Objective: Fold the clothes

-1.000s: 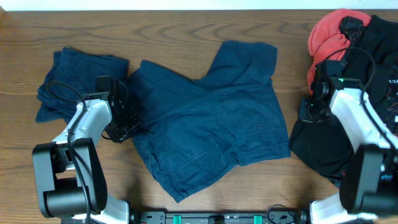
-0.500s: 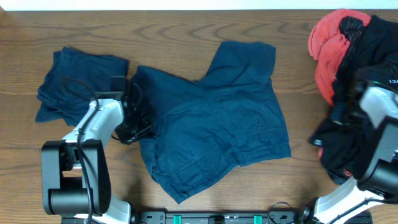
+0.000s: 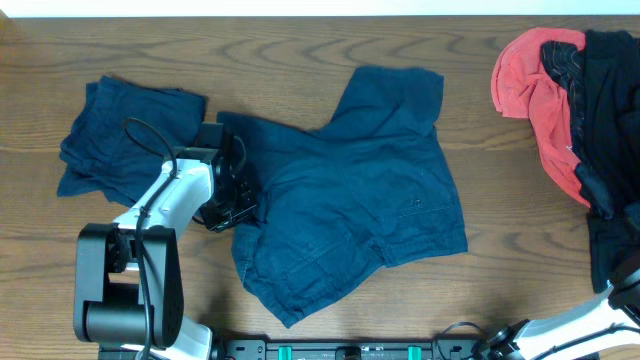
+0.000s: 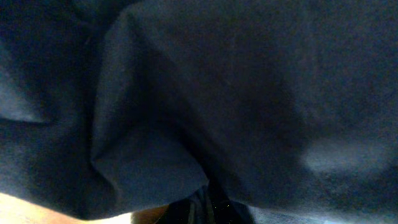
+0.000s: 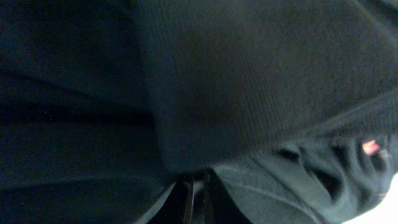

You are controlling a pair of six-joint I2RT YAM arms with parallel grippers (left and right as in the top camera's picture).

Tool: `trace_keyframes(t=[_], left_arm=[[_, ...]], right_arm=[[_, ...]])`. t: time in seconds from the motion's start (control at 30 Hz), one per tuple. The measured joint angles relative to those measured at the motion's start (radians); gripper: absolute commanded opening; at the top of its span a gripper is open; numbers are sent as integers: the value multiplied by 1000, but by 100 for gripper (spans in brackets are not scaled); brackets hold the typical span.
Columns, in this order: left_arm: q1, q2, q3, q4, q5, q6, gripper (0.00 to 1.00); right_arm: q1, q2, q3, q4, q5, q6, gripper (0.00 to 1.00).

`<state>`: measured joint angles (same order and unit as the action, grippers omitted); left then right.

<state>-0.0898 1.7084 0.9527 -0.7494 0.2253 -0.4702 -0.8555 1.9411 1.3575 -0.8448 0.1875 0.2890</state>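
With the left gripper [image 3: 232, 192] pinches the left edge of the shorts [image 3: 350, 200], jaws clenched on a small bunch of the navy cloth. Shows in the left wrist view mostly this cloth, drawn into soft folds that run down to the dark fingertips at the lower border. With the right gripper [image 5: 196, 198] presses into a black cloth [image 3: 612, 110]. Has the jaws closed there, but cannot tell if anything is grasped, because dark fabric fills the right wrist view and covers nearly all of the fingers.

Has the shorts spread on the middle of the wooden table [image 3: 300, 45], wrinkled beside the clamp, with one leg reaching toward the far side. Finds a little farther, to the left of the left arm, a second navy garment [image 3: 110, 135], gathered in a rough folded bundle, near the shorts but not clearly touching them. Finds at the far right corner a red cloth [image 3: 535, 90], lying against the black cloth and well apart from the shorts.
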Motion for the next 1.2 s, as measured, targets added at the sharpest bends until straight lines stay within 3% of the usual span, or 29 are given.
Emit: trace_keyframes(t=[0.2,0.37,0.63,0.83,1.0,1.2], left_arm=[[0,0,0,2,0,0,6],[0,0,0,4,0,0,6],[0,0,0,14,0,0,6],[0,0,0,17,0,0,6],[0,0,0,18,1,0,6],[0,0,0,19,1,0,6]], right_arm=[[66,-1,108,-60,-383,-209,9],[258,-1,126,-40,-509,-396,1],[511,65,125,230,-434,-525,1],[546,237,123,407,-409,-560,1],[543,280,133,572,-373,-568,1],[520,334,138,780,-195,-507,1]])
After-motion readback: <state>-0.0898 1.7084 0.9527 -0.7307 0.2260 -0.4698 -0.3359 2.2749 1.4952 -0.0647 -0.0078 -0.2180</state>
